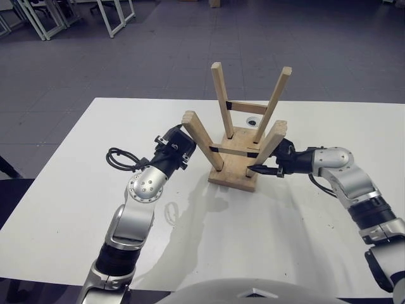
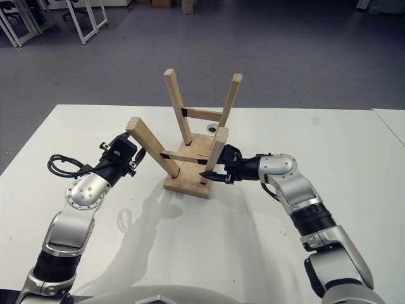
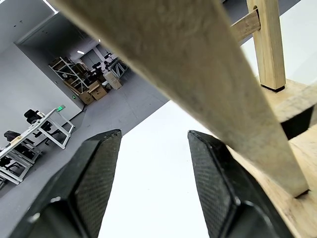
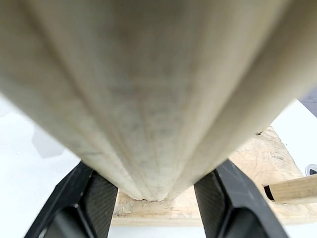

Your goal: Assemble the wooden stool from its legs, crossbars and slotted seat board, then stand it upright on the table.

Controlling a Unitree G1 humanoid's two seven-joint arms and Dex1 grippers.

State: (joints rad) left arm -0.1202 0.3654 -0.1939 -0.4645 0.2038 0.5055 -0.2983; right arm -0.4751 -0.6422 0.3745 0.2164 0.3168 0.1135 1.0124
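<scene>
Item: wooden stool [image 1: 237, 149], centre of frame, standing inverted on the white surface [image 1: 209, 247]; slotted seat board [image 1: 231, 177] lies flat, all four legs point up and splay outward, a pose that likely lets the joints be pressed down into the slots. Far crossbar [image 1: 248, 107] spans the two rear legs at upper centre; near crossbar [image 1: 235, 151] spans the front pair just above the board. Left tool [image 3: 154, 141], left of centre, is partly open and holds nothing; the near-left leg [image 1: 204, 142] passes close beside one finger [image 3: 218, 178], apparently within reach for steadying. Right tool [image 1: 255, 170], right of centre, sits low on the near-right leg [image 1: 269, 142] with a finger on each side, seemingly clamped on it just above the board, probably to seat or brace that joint. Black cable [image 1: 120, 158] lies coiled at left, well apart from the stool. Status, as judged: assembly looks essentially complete; turning it upright remains
</scene>
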